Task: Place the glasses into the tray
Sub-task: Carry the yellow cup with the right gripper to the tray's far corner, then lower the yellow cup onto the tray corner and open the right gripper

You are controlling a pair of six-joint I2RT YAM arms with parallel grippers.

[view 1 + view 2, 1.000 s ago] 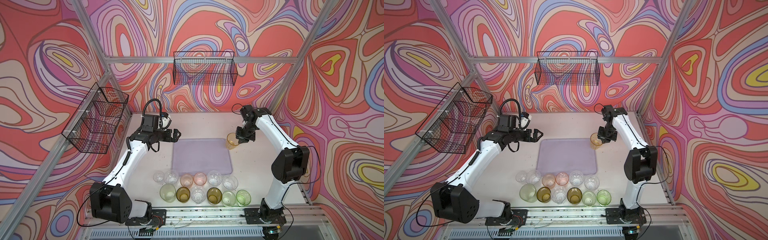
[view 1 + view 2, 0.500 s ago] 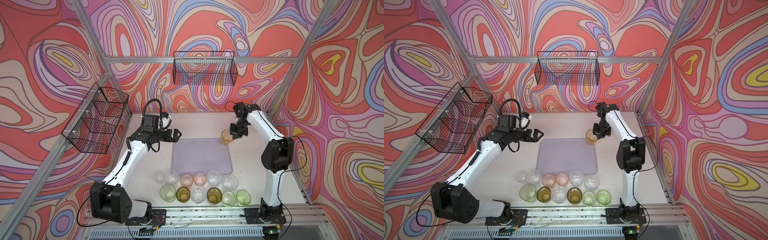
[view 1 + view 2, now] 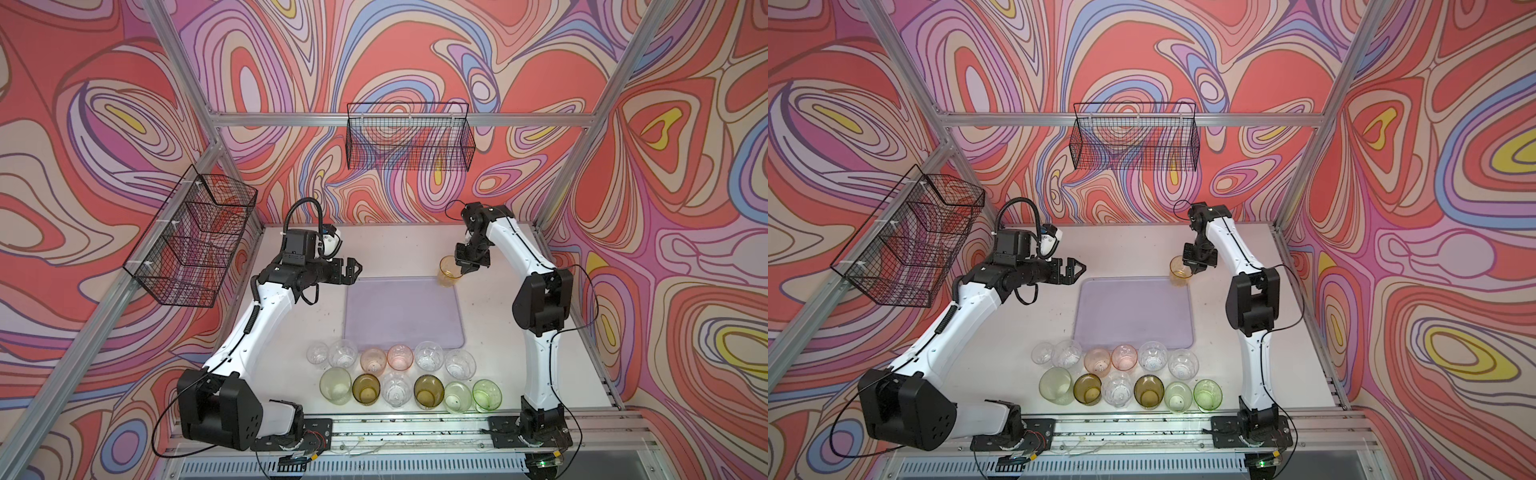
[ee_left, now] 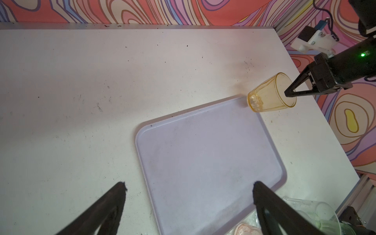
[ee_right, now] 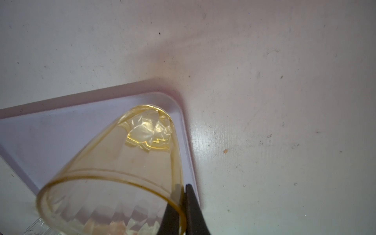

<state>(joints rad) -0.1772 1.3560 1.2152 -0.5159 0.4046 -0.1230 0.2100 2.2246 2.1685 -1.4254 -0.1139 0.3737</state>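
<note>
- Over the last second the right gripper [image 3: 467,268] had carried the amber glass [image 3: 449,272] from above the bare table [image 3: 486,316] to the far right corner of the tray [image 3: 403,316]; the left gripper [image 3: 355,270] had not shifted
- In both top views the other glasses [image 3: 399,376] stood in two rows on the table just beside the tray's near edge. None was inside, so the whole tray floor lay free; starting at a far corner probably saved room for later ones
- In the left wrist view the left gripper's jaws stood wide and empty, well apart from the right arm
- In the right wrist view the fingers [image 5: 193,213] pinched the tilted glass's wall at the lip, one inside, one outside. Its base hung just inside the raised rim, contact unclear, so nudging it inward before release seemed wise
</note>
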